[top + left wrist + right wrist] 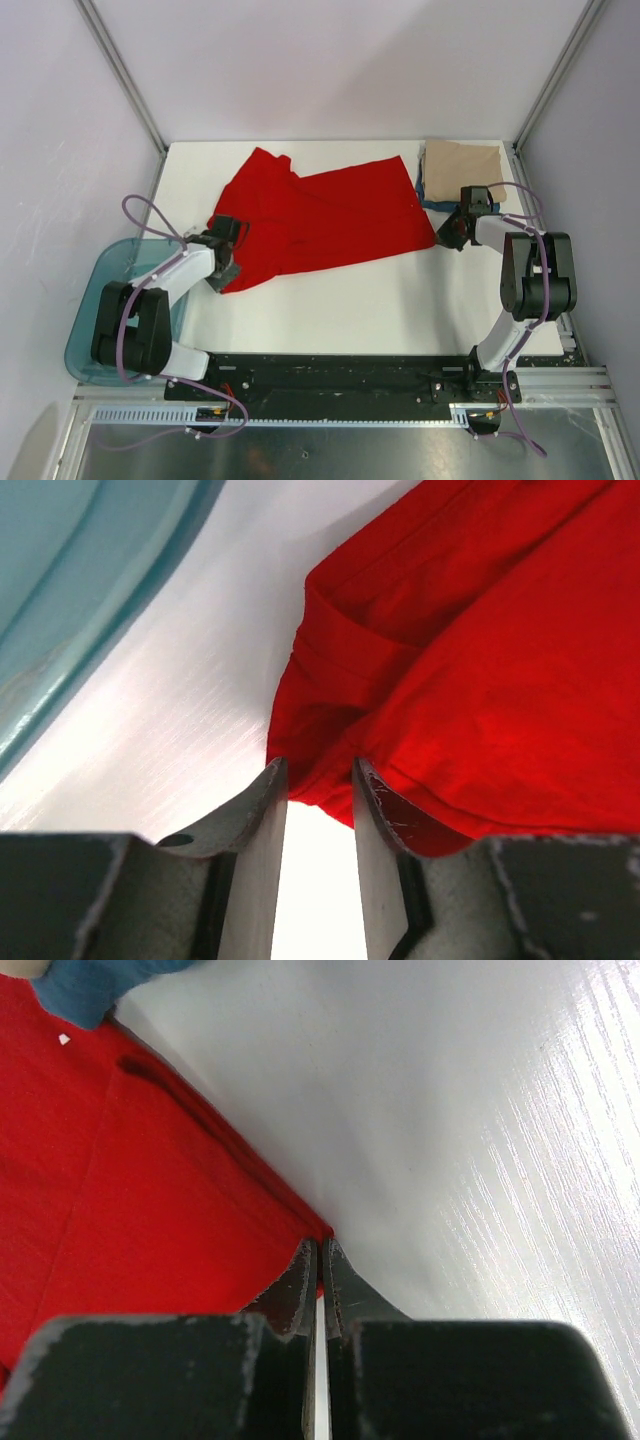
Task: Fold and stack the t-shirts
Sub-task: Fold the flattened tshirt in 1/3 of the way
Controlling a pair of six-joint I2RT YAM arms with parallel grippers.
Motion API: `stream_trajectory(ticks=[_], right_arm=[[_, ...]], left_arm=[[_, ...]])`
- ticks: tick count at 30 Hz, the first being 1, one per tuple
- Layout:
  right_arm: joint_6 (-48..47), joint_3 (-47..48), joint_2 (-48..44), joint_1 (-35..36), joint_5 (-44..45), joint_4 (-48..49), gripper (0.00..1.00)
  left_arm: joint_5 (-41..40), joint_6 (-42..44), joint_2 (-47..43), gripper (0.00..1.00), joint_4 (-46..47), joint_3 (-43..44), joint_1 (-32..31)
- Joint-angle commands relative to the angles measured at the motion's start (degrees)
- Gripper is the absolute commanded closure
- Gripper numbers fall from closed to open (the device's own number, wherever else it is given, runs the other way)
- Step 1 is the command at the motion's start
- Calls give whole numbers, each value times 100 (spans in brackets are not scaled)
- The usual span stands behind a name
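Observation:
The red t-shirt (pixel 320 215) lies spread out and rumpled across the middle of the white table. The folded tan t-shirt (pixel 462 165) sits at the back right on the dark blue t-shirt, of which only an edge (pixel 432 205) shows. My left gripper (pixel 225 245) is at the red shirt's left edge. In the left wrist view it (pixel 318 770) is open, with the shirt's folded edge (pixel 330 720) at the fingertips. My right gripper (pixel 455 235) is at the shirt's right corner. In the right wrist view it (pixel 320 1248) is pinched shut on that corner (pixel 200 1200).
A translucent teal tub (pixel 95 310) stands off the table's left edge, by the left arm's base; its rim shows in the left wrist view (pixel 80 570). Metal frame posts rise at the back corners. A corner of blue cloth (pixel 85 990) shows in the right wrist view.

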Motion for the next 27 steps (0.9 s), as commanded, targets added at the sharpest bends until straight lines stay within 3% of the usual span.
stream_trajectory(ticks=[1, 3, 8, 10, 19, 27], right_arm=[[-130, 136, 112, -56, 112, -17, 100], [-134, 137, 123, -58, 108, -19, 100], [-154, 137, 118, -60, 113, -18, 100], [-159, 132, 114, -63, 147, -28, 100], [-181, 137, 131, -193, 306, -158, 100], [-220, 136, 134, -199, 453, -268, 100]], left_arm=[[43, 100, 83, 63, 160, -59, 34], [-18, 76, 75, 67, 155, -83, 32], [-194, 157, -7, 95, 141, 11, 103], [-273, 259, -38, 99, 133, 94, 157], [-694, 794, -44, 100, 56, 429, 367], [-539, 1184, 279, 97, 64, 566, 405]])
